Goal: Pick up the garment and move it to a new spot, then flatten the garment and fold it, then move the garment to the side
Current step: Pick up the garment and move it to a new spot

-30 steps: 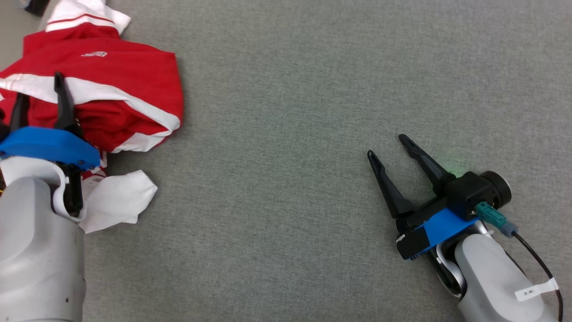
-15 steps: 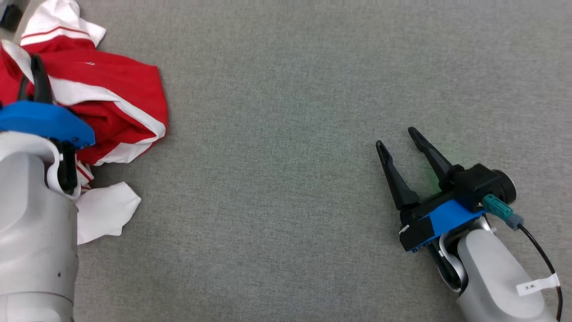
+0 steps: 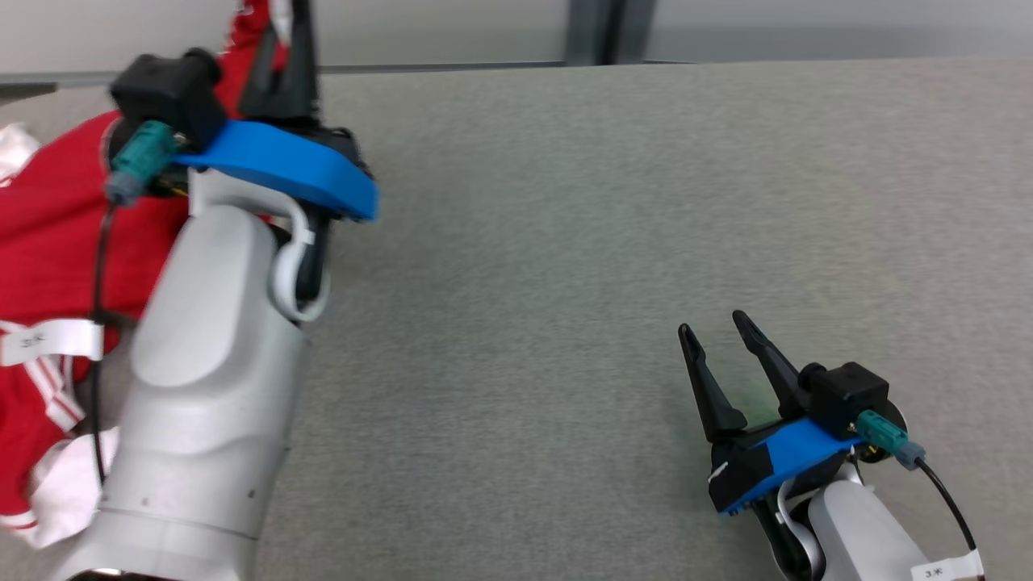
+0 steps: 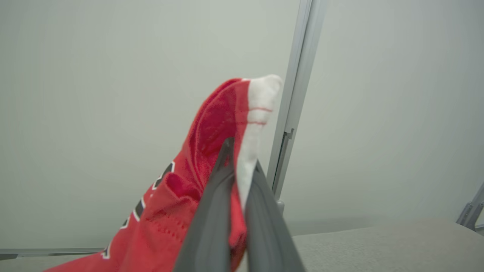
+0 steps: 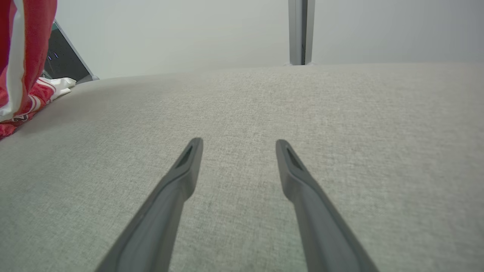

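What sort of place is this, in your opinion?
Probably a lab or test room: a grey cloth-covered table, a bare pale wall with a metal post, and one garment.

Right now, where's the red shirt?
The red garment sits at the head view's left, one end held up by the left gripper, the rest on the grey surface.

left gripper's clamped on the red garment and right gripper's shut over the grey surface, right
No: the right gripper is open over the grey surface, as the right wrist view shows. The left gripper is clamped on the red garment.
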Robot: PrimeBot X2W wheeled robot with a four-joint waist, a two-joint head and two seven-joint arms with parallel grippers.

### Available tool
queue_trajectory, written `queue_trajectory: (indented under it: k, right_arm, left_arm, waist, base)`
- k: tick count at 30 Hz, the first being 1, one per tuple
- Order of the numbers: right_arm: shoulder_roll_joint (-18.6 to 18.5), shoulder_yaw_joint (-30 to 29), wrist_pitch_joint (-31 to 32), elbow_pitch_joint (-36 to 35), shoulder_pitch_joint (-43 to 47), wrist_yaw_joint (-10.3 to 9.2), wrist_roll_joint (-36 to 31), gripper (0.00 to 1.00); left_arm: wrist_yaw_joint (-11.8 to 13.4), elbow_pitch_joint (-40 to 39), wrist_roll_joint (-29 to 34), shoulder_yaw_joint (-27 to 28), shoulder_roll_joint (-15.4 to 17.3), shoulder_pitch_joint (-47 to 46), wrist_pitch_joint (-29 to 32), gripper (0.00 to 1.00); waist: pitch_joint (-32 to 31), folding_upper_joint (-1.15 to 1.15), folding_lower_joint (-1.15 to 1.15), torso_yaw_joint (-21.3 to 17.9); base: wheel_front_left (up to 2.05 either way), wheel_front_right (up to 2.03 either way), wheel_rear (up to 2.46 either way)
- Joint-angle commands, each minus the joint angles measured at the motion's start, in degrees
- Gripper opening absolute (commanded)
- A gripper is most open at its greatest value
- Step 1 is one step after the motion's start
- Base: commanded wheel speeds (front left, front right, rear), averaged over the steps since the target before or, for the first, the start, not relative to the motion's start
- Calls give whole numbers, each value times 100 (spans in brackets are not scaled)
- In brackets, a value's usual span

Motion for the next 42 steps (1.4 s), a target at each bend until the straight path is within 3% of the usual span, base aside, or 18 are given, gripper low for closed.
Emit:
queue_trajectory:
  k: [1, 9, 14, 15, 16, 17, 21, 30, 37, 42]
  right_arm:
    - [21, 11, -5, 15, 63, 0, -20, 100]
    - [111, 96, -5, 75, 194, 0, 61, 100]
    - [86, 139, -5, 92, 217, 0, 132, 100]
    - [85, 136, -5, 91, 219, 0, 145, 100]
    - [88, 125, -5, 88, 212, 0, 148, 100]
    - [96, 107, -5, 77, 195, 0, 142, 100]
    - [96, 30, -5, 4, 149, 0, 168, 100]
    - [68, -233, -5, -103, 286, 0, 66, 100]
    - [98, -361, -5, -73, 420, 0, -12, 100]
    - [112, -488, -5, -35, 676, 0, -89, 100]
  left_arm:
    - [-42, -90, -118, -176, -58, 109, -6, 0]
    - [-23, -625, -1110, -1699, -284, 342, -17, 0]
    - [326, -830, -1811, -2676, -277, 533, -39, 0]
    - [423, -808, -1871, -2796, -275, 564, -39, 23]
    - [517, -796, -1906, -2877, -274, 607, -41, 66]
    - [597, -752, -1918, -2935, -273, 672, -42, 100]
    - [808, -598, -1747, -2756, -279, 932, -45, 100]
    - [1017, -725, -789, -1267, -49, 2111, -45, 100]
    - [1111, -922, -84, -453, 119, 3086, -45, 100]
    - [1082, -1099, 415, 75, 65, 4019, -46, 100]
  waist:
    - [-331, 0, 0, -407]
    - [-452, 0, 0, -1028]
    - [-439, 0, 0, -1157]
    - [-435, 0, 0, -1161]
    - [-426, 0, 0, -1160]
    - [-413, 0, 0, -1150]
    - [-388, 0, 0, -1026]
    - [-562, 0, 0, -618]
    - [-793, 0, 0, -435]
    - [-1105, 0, 0, -336]
  base:
    - [0, 0, 0]
    - [0, 0, 0]
    - [0, 0, 0]
    - [0, 0, 0]
    - [0, 0, 0]
    - [0, 0, 0]
    - [0, 0, 0]
    - [0, 0, 0]
    - [0, 0, 0]
    - [0, 0, 0]
